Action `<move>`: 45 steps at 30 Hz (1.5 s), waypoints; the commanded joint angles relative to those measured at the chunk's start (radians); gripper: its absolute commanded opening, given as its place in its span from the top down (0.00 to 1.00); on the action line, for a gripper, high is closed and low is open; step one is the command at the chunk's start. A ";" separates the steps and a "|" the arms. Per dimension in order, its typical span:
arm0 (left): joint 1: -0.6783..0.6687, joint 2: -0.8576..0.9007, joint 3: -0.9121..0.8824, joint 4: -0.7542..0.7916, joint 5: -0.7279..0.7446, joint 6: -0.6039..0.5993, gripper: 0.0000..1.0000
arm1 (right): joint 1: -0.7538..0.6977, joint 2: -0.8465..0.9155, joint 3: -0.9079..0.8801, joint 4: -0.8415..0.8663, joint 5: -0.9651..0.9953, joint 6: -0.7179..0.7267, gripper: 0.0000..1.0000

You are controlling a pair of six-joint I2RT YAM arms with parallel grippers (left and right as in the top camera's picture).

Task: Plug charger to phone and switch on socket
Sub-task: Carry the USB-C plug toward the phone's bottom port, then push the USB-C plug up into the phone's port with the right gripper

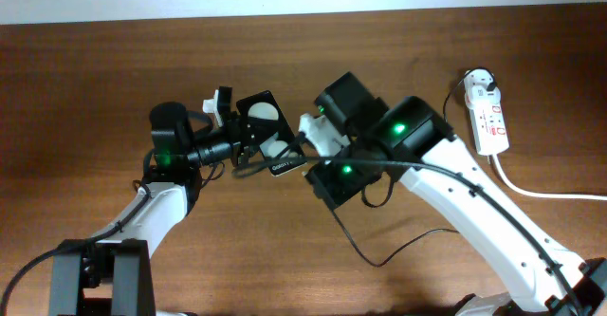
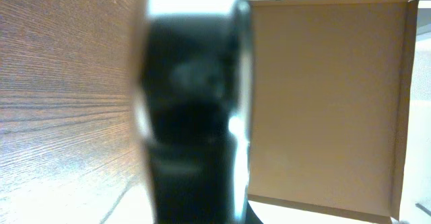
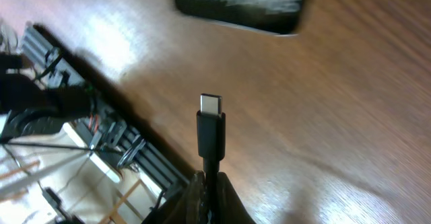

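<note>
Phone (image 2: 192, 116), a close blur, sits clamped in left pincer (image 1: 241, 132); right pincer (image 3: 210, 187), mostly cropped, pinches charger (image 3: 211, 126).

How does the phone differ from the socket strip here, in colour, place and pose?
The phone is black; the socket is white. The phone is in the middle of the scene; the socket lies apart on the right side. The phone sits askew and seems lifted; the socket lies flat. Both are flat, elongated rectangles.
</note>
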 commanded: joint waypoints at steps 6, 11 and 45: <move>0.002 -0.006 0.019 0.007 0.029 -0.094 1.00 | 0.043 -0.007 0.012 0.012 0.002 -0.008 0.96; 0.002 -0.006 0.019 0.008 0.034 -0.089 1.00 | 0.042 0.047 0.012 0.028 -0.013 0.027 0.96; 0.002 -0.006 0.019 0.045 0.124 -0.123 1.00 | 0.041 0.092 0.010 0.063 -0.064 0.309 0.96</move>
